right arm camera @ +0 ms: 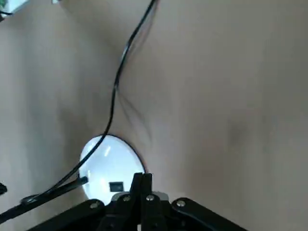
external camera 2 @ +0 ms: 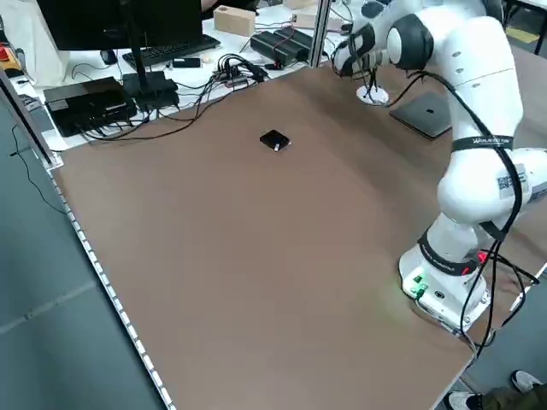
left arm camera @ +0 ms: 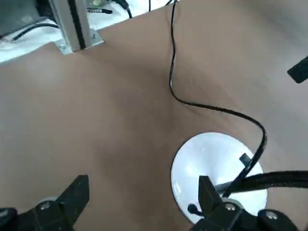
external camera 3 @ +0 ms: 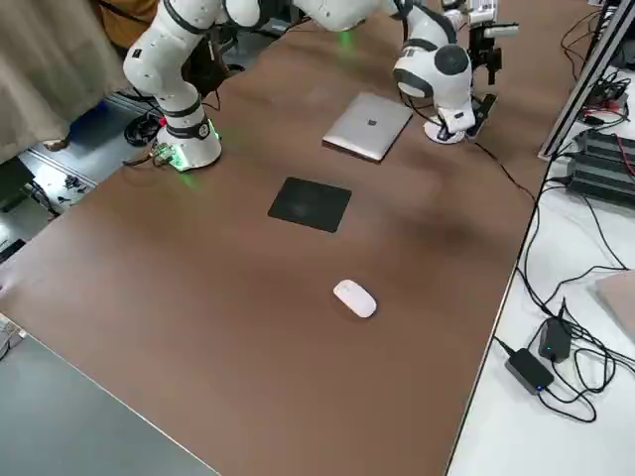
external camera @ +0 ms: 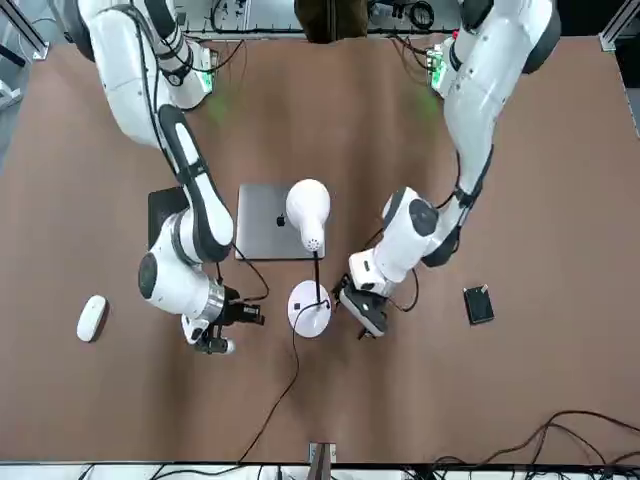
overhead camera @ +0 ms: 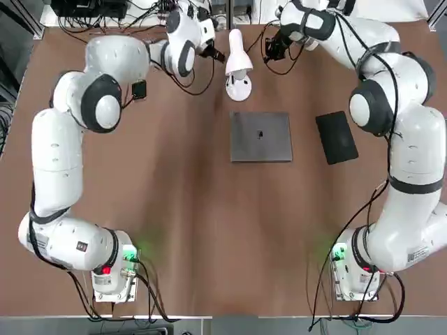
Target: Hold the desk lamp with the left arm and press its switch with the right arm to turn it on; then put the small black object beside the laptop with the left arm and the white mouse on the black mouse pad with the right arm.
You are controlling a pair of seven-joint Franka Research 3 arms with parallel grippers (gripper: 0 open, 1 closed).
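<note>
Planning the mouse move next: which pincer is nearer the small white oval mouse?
Right. The right pincer is shut beside the lamp base, a short way from the white mouse; the open left pincer sits beyond the lamp, farther away.

Brown table (external camera 2: 214,256); cable-strewn white bench (external camera 3: 556,327) alongside.

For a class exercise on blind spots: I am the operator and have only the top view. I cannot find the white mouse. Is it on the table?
Observer: Yes. The small glossy white oval mouse lies on bare table, well apart from the flat black mouse pad.
Operator: Is the right gripper open?
Observer: No. Its wrist view shows the right gripper shut, tips together, right by the white desk lamp's round base.
Operator: And the left gripper?
Observer: The left gripper stands open beside that base, with nothing clamped.
</note>
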